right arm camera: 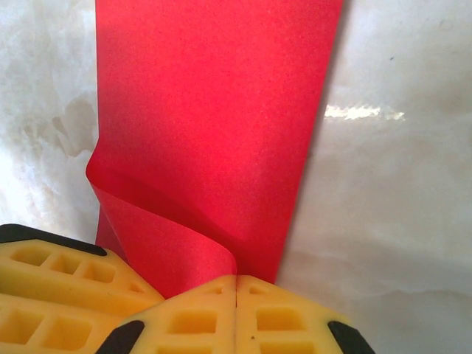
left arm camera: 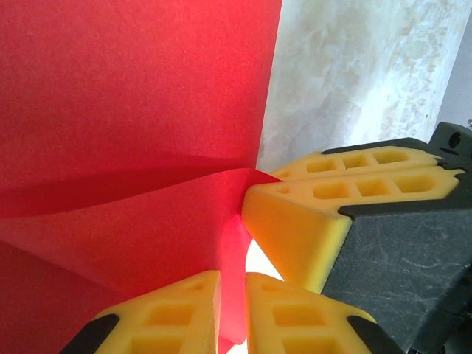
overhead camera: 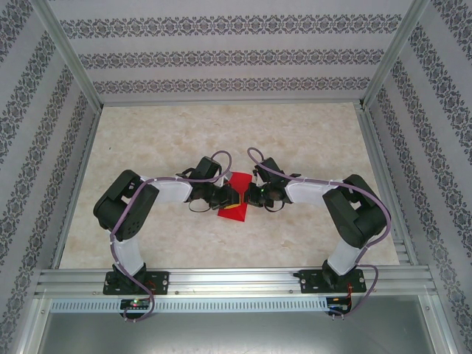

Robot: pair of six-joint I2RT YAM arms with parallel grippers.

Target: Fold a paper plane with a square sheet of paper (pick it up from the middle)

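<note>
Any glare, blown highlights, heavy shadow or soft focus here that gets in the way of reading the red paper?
Right wrist: a white glare streak on the table beside the red paper, which shows a mild sheen but stays sharp. Left wrist: a blown-out bright patch just above the left gripper, and a dark shadow band along the paper's fold. Top external: even light, no glare, but the paper is small.

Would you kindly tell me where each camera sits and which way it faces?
Top external: above and behind the bases, looking down on the table; both arms whole, left gripper and right gripper meeting at the red paper.
Left wrist: on the left arm, looking along its yellow fingers part open at the paper; right gripper's fingers beside.
Right wrist: on the right arm, looking along its fingers, shut on the paper's edge.
Shared: all show the paper.
</note>
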